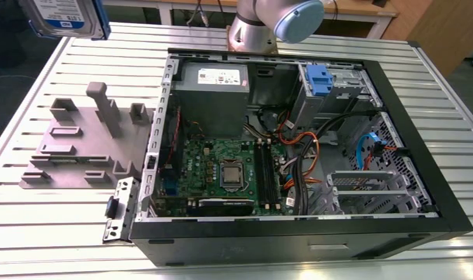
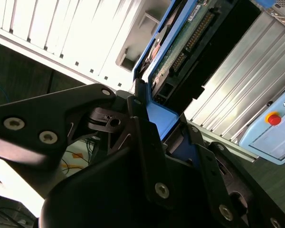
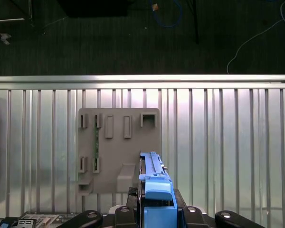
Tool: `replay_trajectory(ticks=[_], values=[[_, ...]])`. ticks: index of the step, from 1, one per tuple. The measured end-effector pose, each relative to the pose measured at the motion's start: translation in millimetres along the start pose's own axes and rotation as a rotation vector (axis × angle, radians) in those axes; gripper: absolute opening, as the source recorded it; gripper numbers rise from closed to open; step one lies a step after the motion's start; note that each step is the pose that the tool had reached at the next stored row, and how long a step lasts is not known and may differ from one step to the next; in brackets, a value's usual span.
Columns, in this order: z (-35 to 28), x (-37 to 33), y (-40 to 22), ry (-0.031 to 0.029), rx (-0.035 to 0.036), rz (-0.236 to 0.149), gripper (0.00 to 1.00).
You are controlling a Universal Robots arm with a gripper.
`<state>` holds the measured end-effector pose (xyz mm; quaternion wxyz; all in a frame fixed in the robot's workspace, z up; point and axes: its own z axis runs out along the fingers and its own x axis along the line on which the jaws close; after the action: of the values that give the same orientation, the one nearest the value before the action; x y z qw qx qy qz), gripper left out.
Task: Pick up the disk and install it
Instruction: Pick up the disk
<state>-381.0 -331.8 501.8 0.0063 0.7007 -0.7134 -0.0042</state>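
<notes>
Open computer case [image 1: 299,236] beside grey fixture [image 1: 69,160]

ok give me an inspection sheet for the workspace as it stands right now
surface: slatted metal table carrying an open computer case and a grey holder block
job's things: disk in its blue frame, held up off the table at the exterior view's far left
clutter: blue bracket inside the case; control pad with a red button beside the table
gripper: gripper shut on the disk's blue frame
cables: orange and blue wires inside the case; loose cable on the floor
surroundings: dark floor; wooden furniture behind the table
</notes>
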Motion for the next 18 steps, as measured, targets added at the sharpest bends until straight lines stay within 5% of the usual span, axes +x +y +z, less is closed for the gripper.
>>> replay_trajectory(ticks=[18], values=[[-0.2,-0.3,-15.5,0.0000,0.0000,0.000,0.36]])
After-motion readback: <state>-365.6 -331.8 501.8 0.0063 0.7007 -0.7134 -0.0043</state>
